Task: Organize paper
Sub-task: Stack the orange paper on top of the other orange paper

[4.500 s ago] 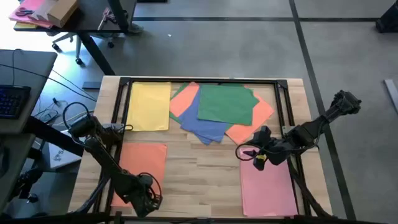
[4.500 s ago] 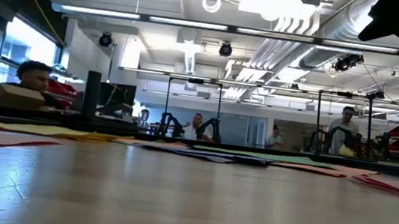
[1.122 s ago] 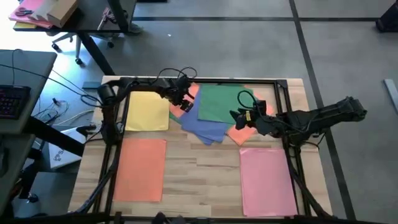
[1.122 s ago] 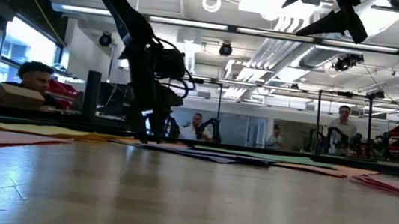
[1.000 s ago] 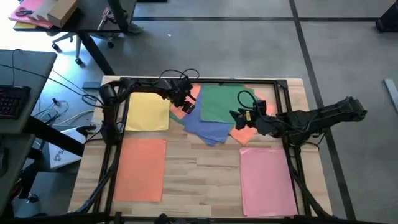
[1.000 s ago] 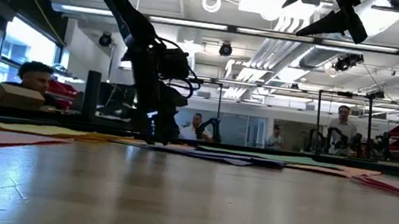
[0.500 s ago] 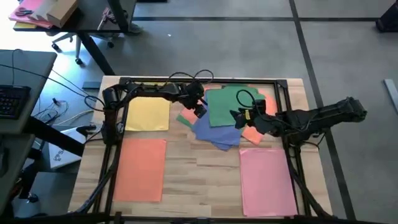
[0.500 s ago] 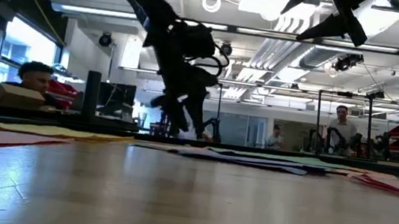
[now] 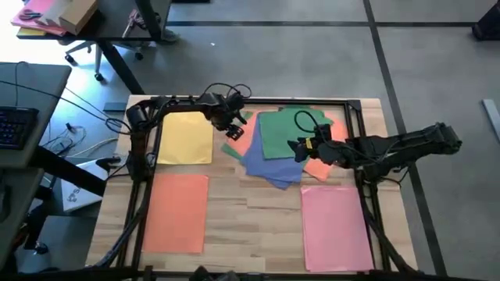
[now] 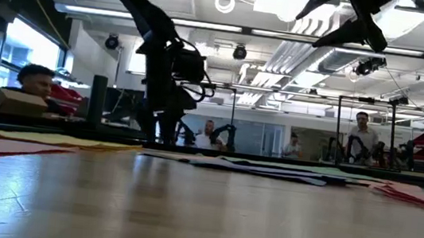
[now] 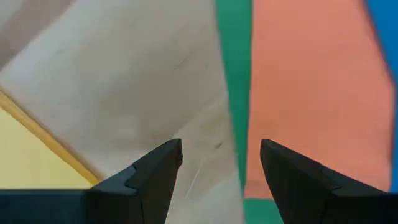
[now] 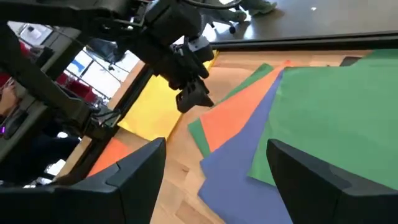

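Both tools hover open over the jumbled paper at the back of the tabletop

Three sheets already lie sorted and apart: the yellow sheet (image 9: 186, 138) at upper left of the high view, the orange sheet (image 9: 176, 212) at lower left, the pink sheet (image 9: 336, 227) at lower right. The unsorted pile sits upper centre, with the green sheet (image 9: 287, 133) on top of the blue sheet (image 9: 269, 162) and salmon sheets fanned beneath. The left tool (image 9: 233, 125) hangs at the pile's left edge, spread wide and holding nothing, probably lining up on the exposed salmon corner (image 11: 311, 93). The right tool (image 9: 301, 147) waits over the green sheet, also wide and empty. Compared with half a second ago, the left tool has drawn back leftward off the pile; the pile sits further right than three seconds ago.
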